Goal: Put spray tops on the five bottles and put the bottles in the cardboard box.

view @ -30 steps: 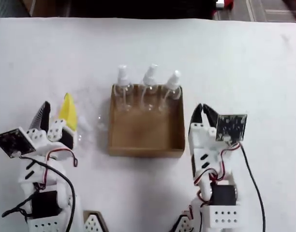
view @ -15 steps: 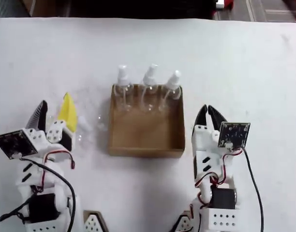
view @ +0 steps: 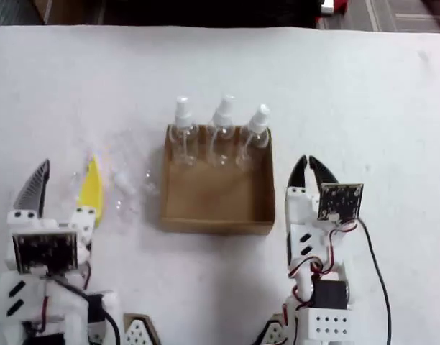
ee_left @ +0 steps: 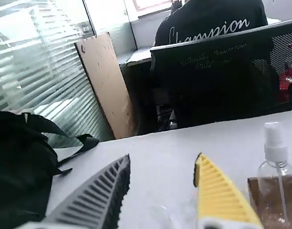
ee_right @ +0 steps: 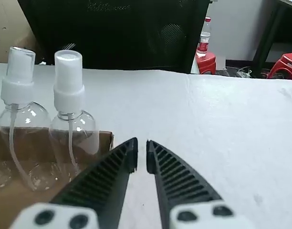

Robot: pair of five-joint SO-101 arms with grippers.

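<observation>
Starting near the near left corner of the table (view: 364, 86), the left gripper (view: 67, 165) is seen with ribbed fingers, one grey and one yellow, spread wide apart. Beside the yellow finger, clear plastic bottles (view: 125, 183) are laid on the white surface, their number unclear. At mid-table the square cardboard box (view: 216, 224) is set, with three rounded bottles (view: 221, 140) under white spray tops (view: 223, 111) stood along its far wall and its near floor left open. Right of the box, the black ribbed fingers of the right gripper (view: 308, 162) are drawn nearly together. Bare table is left toward the far and right edges.
</observation>
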